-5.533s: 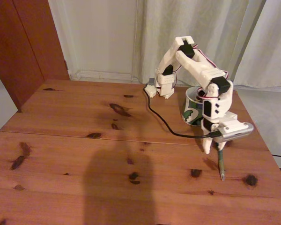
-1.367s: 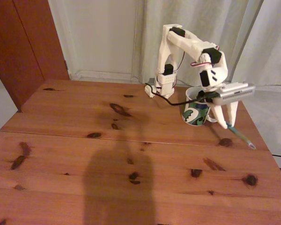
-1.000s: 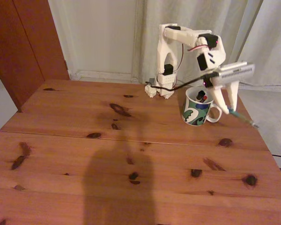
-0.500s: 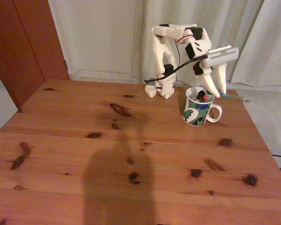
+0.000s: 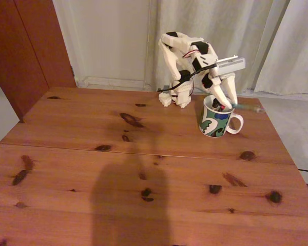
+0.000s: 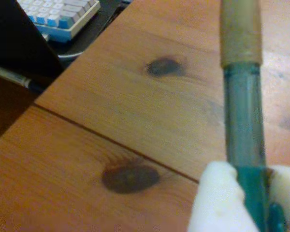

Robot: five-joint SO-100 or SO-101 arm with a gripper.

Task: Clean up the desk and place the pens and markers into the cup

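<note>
The teal pen (image 6: 243,121) sits pinched in my tool (image 5: 227,104), fingers closed on its barrel, lying nearly level over the cup (image 5: 215,119) at the bench's (image 5: 143,169) far side. I judge I'm mid-delivery; next I must tip it down before letting go.

Teal pen (image 5: 245,106) lies level above patterned cup (image 5: 214,123) on pine desk (image 5: 118,169).

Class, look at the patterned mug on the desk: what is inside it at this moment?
In the fixed view, a dark pen with a red end stands inside the cup. The gripper, holding the teal pen, covers part of the opening, so anything else inside is hidden.
</note>
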